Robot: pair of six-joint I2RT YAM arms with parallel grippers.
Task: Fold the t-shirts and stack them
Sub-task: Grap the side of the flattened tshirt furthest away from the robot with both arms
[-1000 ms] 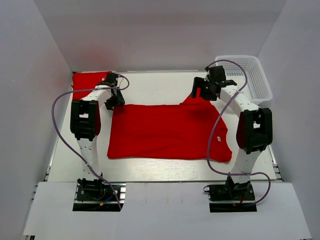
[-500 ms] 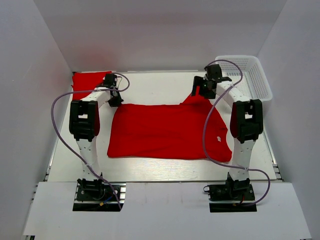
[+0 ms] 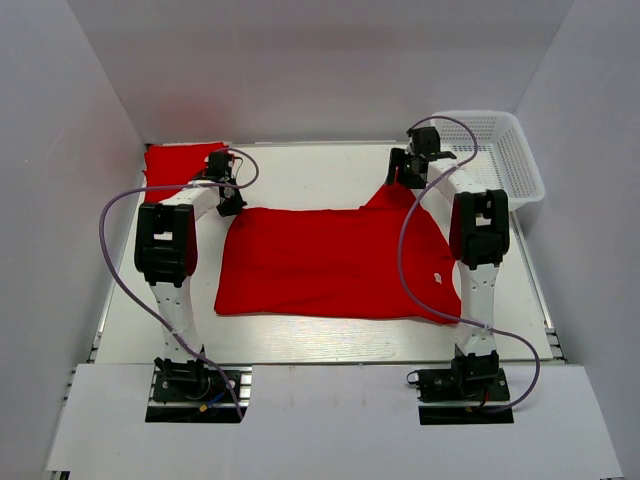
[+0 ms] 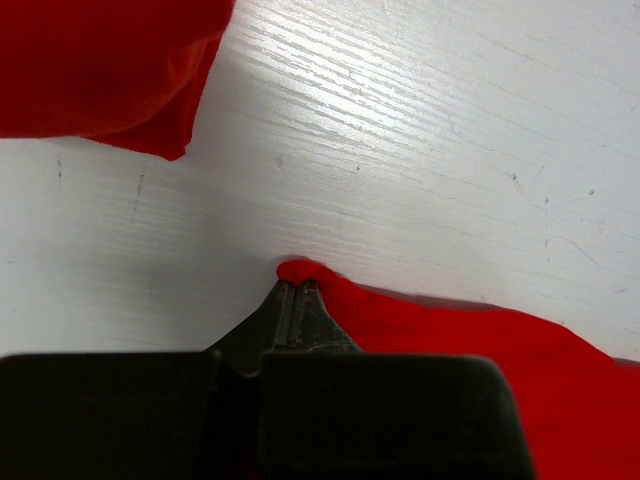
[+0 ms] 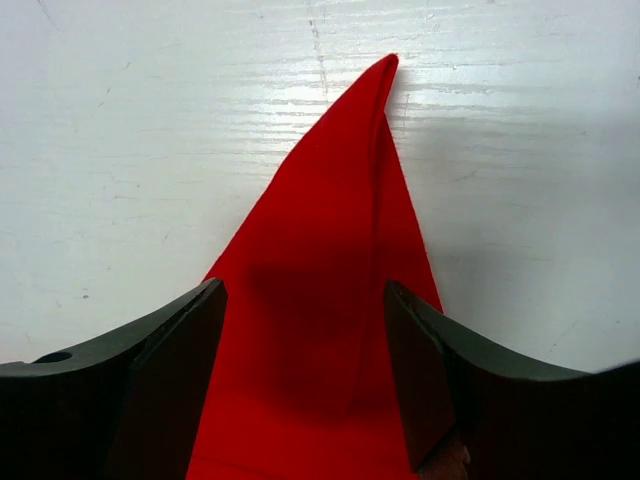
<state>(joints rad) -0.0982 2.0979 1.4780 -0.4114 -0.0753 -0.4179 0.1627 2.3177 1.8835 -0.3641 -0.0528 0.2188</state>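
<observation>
Setting: white walls box in a white counter point(image 3: 300, 170), and a white mesh basket point(image 3: 510, 150) sits at its far right corner.
Stack so far: one folded t-shirt point(image 3: 175, 160) lies in the far left corner.
Work piece: the spread t-shirt point(image 3: 330, 265) lies mid-counter, with its long axis running from the left edge to the right edge.
Left tool: I have it point(image 4: 297, 292) clamped on the spread shirt's far left corner, a small nub of cloth pinched between the fingers.
Right tool: its point(image 5: 302, 290) jaws are apart, straddling the cloth's pointed far right corner without pinching it.
Key relation: both tools sit at the shirt's far edge, so the cloth lies toward the near edge from each. Each arm is nearest its own corner.
My read: the right tool must close before I draw the far edge nearward.
</observation>
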